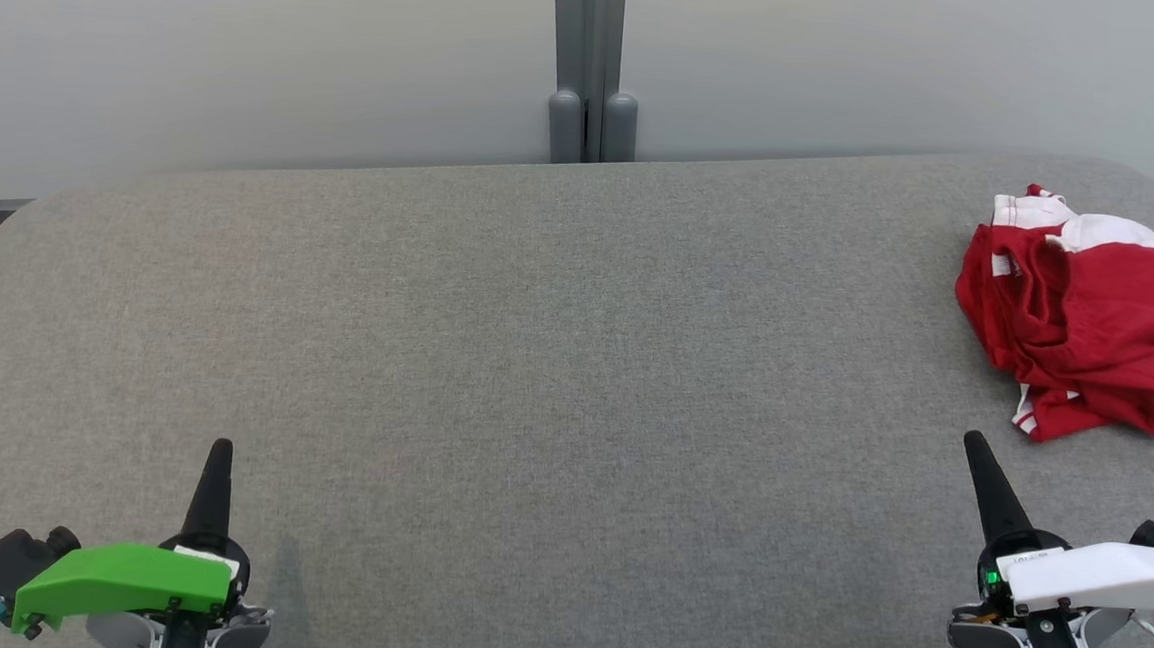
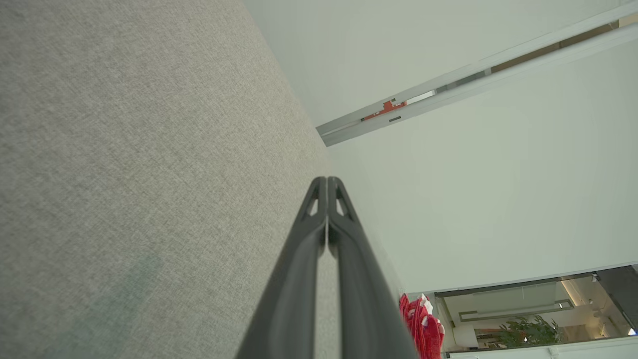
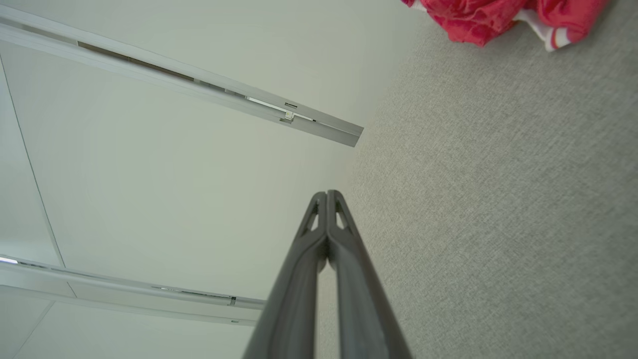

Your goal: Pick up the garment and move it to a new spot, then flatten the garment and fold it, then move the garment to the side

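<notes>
The garment (image 1: 1088, 320) is a crumpled red piece with white trim, lying in a heap at the far right of the grey table (image 1: 555, 363). A bit of the garment (image 2: 421, 326) shows at the bottom of the left wrist view, and the garment (image 3: 498, 17) also lies along the top edge of the right wrist view. My right gripper (image 1: 975, 447) sits shut at the lower right, a short way in front of the heap and apart from it. At the lower left, my left gripper (image 1: 220, 450) is shut, far from the garment. Both hold nothing.
A pale wall stands behind the table, with a grey post (image 1: 593, 65) at its middle. The table's far corners are rounded, and its grey fabric top spreads wide between the two arms.
</notes>
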### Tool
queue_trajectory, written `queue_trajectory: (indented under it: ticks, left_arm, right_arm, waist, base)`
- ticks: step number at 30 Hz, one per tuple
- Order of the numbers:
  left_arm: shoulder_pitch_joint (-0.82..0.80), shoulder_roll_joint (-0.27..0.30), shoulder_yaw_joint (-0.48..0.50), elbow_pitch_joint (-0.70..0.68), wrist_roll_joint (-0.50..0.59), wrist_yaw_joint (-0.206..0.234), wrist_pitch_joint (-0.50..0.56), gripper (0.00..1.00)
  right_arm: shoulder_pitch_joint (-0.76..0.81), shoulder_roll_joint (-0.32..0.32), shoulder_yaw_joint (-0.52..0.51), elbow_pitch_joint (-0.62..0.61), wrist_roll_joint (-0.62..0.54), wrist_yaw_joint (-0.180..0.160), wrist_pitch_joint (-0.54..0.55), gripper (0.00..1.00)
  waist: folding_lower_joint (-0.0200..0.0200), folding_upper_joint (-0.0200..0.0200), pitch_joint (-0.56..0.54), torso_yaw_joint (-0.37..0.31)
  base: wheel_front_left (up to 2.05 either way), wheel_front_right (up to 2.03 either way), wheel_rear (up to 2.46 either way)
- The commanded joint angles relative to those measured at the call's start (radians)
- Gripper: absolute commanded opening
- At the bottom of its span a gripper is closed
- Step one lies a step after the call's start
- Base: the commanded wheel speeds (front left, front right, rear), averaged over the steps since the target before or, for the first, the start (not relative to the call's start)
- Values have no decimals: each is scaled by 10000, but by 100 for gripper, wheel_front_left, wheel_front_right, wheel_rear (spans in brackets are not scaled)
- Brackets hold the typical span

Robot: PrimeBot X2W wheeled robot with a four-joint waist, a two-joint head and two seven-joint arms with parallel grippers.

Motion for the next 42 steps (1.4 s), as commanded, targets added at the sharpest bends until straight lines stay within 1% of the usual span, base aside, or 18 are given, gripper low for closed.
queue_trajectory:
  ticks: [1,20,42]
  left_arm:
    - [-248,-21,103,-47,-276,-98,60,0]
    - [-422,-190,560,40,-1729,-437,481,0]
    - [-577,-388,1002,122,-3192,-770,906,0]
  right_arm:
    - [-244,-11,-50,-4,250,5,55,0]
    - [-506,81,-182,390,1786,5,280,0]
    - [-798,192,-336,791,3270,4,519,0]
  waist:
    - [0,0,0,1]
    - [0,0,5,10]
    - [0,0,11,20]
  base:
    - [0,0,0]
    - [0,0,0]
    - [0,0,0]
